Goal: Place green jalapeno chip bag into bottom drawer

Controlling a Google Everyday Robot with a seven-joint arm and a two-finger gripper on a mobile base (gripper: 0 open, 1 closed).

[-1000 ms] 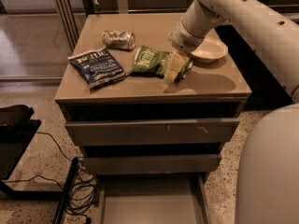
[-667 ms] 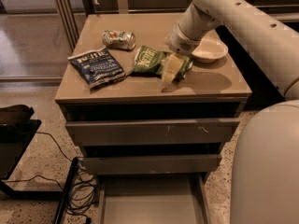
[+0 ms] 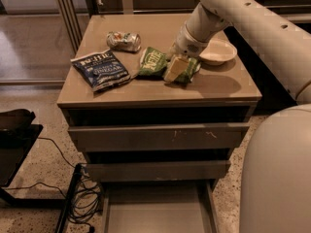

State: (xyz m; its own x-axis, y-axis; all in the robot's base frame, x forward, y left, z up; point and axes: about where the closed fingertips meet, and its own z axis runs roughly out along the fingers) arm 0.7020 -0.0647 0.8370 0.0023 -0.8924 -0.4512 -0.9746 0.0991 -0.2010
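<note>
- The robot's pale arm (image 3: 228,8) is reaching down from the upper right over the cabinet, with its bulky body (image 3: 277,178) filling the lower right corner.
- The cabinet top (image 3: 160,93) is carrying everything; nothing has gone below yet.
- The bottom drawer (image 3: 155,212) is standing pulled out at the foot of the cabinet, its flat tray lying open and ready, so the opening step looks done. The two upper drawers (image 3: 155,137) are sitting only slightly ajar.
- The dark blue chip bag (image 3: 100,70) is lying flat near the left front, apart from the work.
- The green jalapeno chip bag (image 3: 151,62) is lying on the top near the middle, not yet lifted.
- A white dish (image 3: 218,51) is sitting just right of the arm's wrist.
- A crushed can (image 3: 123,41) is lying behind the bags.
- The gripper (image 3: 177,68) is bearing down on the green bag's right end; the claw has been closing, but whether it is still apart or clamped I cannot tell.
- By my judgement the grasp is under way; lifting, carrying down and releasing are all remaining.
</note>
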